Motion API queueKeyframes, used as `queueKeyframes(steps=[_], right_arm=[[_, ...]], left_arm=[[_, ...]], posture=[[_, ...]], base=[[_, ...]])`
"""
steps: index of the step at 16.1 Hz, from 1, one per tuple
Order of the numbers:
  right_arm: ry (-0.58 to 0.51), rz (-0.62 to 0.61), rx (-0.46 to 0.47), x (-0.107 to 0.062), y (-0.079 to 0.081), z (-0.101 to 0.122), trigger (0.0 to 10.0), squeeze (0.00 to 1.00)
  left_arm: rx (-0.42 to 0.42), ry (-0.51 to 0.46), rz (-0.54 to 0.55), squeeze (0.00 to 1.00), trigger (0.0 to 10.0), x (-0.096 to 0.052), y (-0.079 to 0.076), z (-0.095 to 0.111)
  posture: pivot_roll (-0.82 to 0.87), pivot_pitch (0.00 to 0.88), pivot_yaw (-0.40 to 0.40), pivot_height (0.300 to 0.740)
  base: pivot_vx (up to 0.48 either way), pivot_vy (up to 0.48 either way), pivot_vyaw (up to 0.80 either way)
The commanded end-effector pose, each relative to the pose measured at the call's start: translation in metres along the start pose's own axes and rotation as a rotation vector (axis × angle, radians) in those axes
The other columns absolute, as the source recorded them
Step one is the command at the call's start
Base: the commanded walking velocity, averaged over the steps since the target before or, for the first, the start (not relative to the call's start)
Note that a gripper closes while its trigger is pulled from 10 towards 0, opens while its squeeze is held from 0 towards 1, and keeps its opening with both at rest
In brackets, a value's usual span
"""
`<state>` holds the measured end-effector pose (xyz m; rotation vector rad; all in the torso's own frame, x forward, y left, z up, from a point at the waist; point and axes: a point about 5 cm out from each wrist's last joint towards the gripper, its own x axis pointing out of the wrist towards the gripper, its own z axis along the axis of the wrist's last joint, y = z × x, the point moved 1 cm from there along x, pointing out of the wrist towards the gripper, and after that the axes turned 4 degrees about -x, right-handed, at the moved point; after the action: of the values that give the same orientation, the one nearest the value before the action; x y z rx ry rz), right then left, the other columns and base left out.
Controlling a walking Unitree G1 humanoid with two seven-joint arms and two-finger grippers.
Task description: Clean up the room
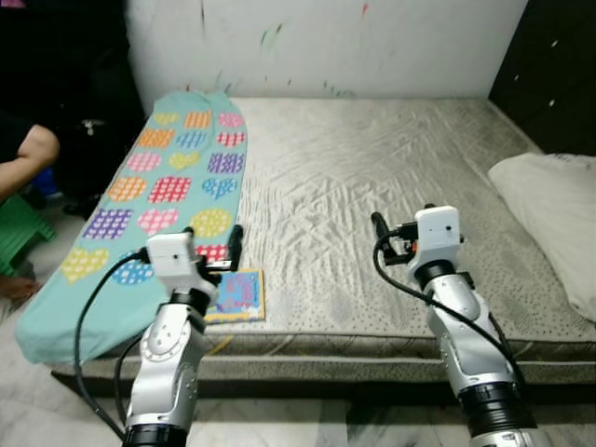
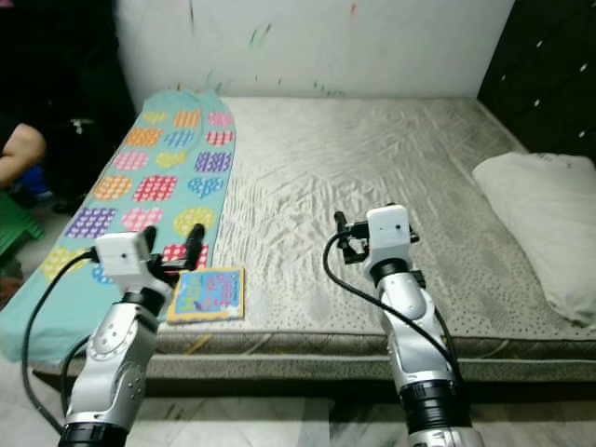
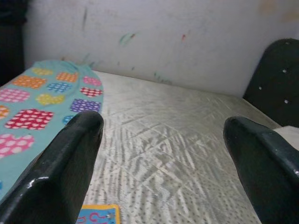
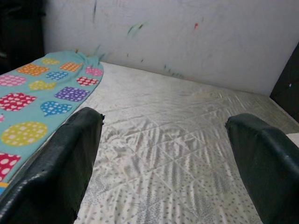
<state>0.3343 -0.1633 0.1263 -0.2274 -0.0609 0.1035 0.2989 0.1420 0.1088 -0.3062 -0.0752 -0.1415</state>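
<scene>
Left eye view showed a bare quilted mattress (image 1: 372,177) against a scribbled white wall (image 1: 326,42), with a teal blanket (image 1: 158,186) patterned in bright dotted speech bubbles and hearts laid lengthwise along its left side and drooping over the left edge. A small colourful picture book (image 1: 237,296) lay flat at the near edge, just right of the blanket. A white pillow (image 1: 554,219) rested at the far right. Both silver arms reached forward over the near edge: the left gripper (image 3: 163,154) hung above the book with its black fingers spread wide, holding nothing, and the right gripper (image 4: 163,154), near the mattress's middle, was likewise splayed and empty. A person's arm (image 1: 26,154) showed at far left.
</scene>
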Motion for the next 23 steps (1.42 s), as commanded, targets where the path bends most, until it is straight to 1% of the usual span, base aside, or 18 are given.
queueKeyframes(steps=[1, 3, 7, 23], right_arm=[[-0.018, -0.016, 0.003, 0.0021, -0.0037, 0.0056, 10.0, 0.0], [-0.017, -0.017, 0.003, 0.002, -0.0036, 0.0055, 10.0, 0.0], [-0.016, -0.019, -0.001, 0.002, -0.0039, 0.0055, 10.0, 0.0], [-0.013, -0.022, -0.007, 0.0011, -0.0039, 0.0037, 10.0, 0.0]], left_arm=[[0.007, -0.007, -0.007, 0.0, 10.0, 0.0009, -0.0005, 0.0024], [0.007, -0.006, -0.01, 0.0, 10.0, 0.0011, -0.0004, 0.0023], [0.005, -0.004, -0.014, 0.0, 10.0, 0.0015, -0.0007, 0.0022], [0.017, 0.0, -0.018, 0.0, 10.0, 0.0017, -0.0006, 0.0022]], posture=[[-0.08, 0.008, 0.019, 0.74], [-0.08, 0.008, 0.021, 0.74], [-0.08, 0.009, 0.02, 0.74], [-0.08, 0.011, 0.025, 0.74]], base=[[0.0, 0.0, 0.0], [0.0, 0.0, 0.0], [0.25, 0.0, 0.0], [0.31, 0.0, 0.0]])
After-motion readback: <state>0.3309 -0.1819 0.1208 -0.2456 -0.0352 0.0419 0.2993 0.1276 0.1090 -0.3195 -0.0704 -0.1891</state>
